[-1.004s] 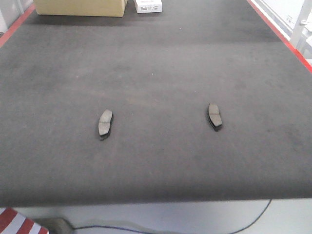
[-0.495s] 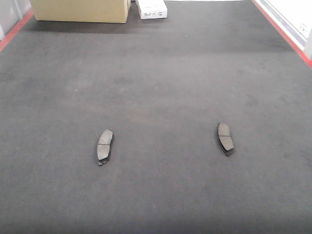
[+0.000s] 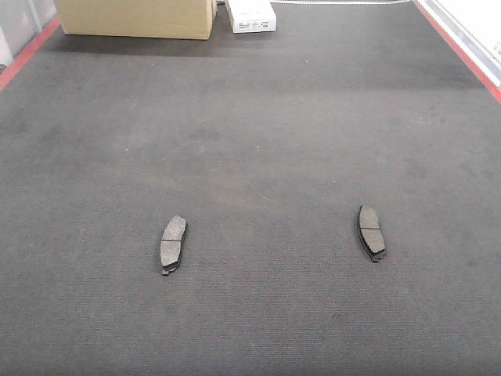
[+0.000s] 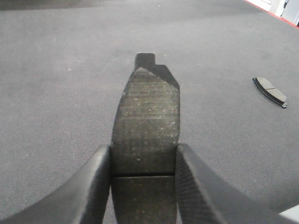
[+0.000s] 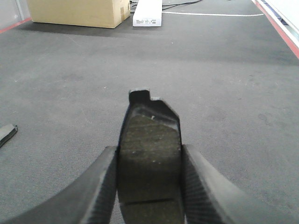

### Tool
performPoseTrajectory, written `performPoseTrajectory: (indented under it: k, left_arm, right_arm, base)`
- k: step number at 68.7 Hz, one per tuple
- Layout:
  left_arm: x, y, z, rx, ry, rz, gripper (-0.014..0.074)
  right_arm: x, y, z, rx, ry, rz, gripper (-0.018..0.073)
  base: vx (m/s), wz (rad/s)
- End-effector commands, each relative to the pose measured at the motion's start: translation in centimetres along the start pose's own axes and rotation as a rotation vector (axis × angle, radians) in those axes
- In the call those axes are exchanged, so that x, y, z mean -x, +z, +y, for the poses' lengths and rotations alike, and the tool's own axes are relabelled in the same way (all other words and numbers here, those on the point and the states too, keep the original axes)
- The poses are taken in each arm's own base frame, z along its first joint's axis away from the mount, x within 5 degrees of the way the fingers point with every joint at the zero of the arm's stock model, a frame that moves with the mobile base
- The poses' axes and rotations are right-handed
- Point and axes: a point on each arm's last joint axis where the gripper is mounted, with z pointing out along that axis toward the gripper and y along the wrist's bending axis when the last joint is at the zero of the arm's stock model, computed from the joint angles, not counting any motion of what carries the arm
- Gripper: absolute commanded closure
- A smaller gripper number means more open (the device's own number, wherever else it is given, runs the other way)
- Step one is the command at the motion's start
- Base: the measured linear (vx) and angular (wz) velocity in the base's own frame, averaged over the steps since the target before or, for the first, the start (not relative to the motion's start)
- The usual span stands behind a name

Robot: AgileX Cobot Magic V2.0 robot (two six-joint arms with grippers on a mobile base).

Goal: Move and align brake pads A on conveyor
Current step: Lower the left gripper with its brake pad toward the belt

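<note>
Front view: you've got two brake pads lying flat on the conveyor (image 3: 250, 117), well apart. Left pad (image 3: 173, 244) sits near-left of centre, long axis running roughly away from the camera, top end tipped slightly right. Right pad (image 3: 372, 233) sits about level with it, top end tipped slightly left. Cardboard box (image 3: 137, 17) and a small white box (image 3: 252, 16) at the far end of the belt, just beside each other. Red edges visible on both sides. Neither hand shows here

Left wrist view: your left hand (image 4: 144, 179) is clamped on a third pad (image 4: 145, 135), fingers (image 4: 88, 186) touching both long edges, centre groove visible between them, end tab pointing away. Can't tell whether the pad touches the belt. Another pad (image 4: 270, 90) lies on the belt off to the right

Right wrist view: right hand (image 5: 148, 184) is clamped on a fourth pad (image 5: 149, 154) the same way, tab pointing away. Tip of another pad (image 5: 6, 133) at the left edge. Both boxes ahead, far end
</note>
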Motion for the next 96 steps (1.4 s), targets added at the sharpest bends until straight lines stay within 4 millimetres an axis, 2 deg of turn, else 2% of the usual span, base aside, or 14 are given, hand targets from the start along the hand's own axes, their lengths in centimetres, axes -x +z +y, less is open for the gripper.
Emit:
performPoseTrajectory:
  k: [1,41,50,56,66,84,96]
  left_arm:
    - [1.5,-0.3,-0.2,-0.018,-0.003,-0.107,0.0513]
    - [1.6,-0.3,-0.3,-0.026,-0.011,-0.124,0.0513]
    - [2.1,0.1,-0.4,-0.022,0.099,-0.121,0.0513]
    - [2.9,1.4,-0.7,-0.048,0.140,-0.081,0.0513]
    - [4.4,4.9,-1.7,-0.121,0.208,0.001,0.0512]
    - [7.0,13.1,-3.6,-0.270,0.272,0.119,0.0505]
    - [8.2,18.1,-6.2,-0.363,0.314,0.187,0.0503]
  right_arm:
    - [1.6,-0.3,0.1,0.016,-0.025,-0.107,0.0528]
    - [1.6,-0.3,0.1,0.016,-0.025,-0.107,0.0528]
    - [1.6,-0.3,0.1,0.016,-0.025,-0.107,0.0528]
    - [1.6,-0.3,0.1,0.016,-0.025,-0.107,0.0528]
    - [1.6,-0.3,0.1,0.016,-0.025,-0.108,0.0528]
    - [1.6,-0.3,0.1,0.016,-0.025,-0.108,0.0528]
    - [1.6,-0.3,0.1,0.016,-0.025,-0.108,0.0528]
  base:
    - [0.00,0.00]
    - [0.00,0.00]
    - [0.00,0.00]
    - [0.00,0.00]
    - [0.00,0.00]
    - [0.00,0.00]
    - [0.00,0.00]
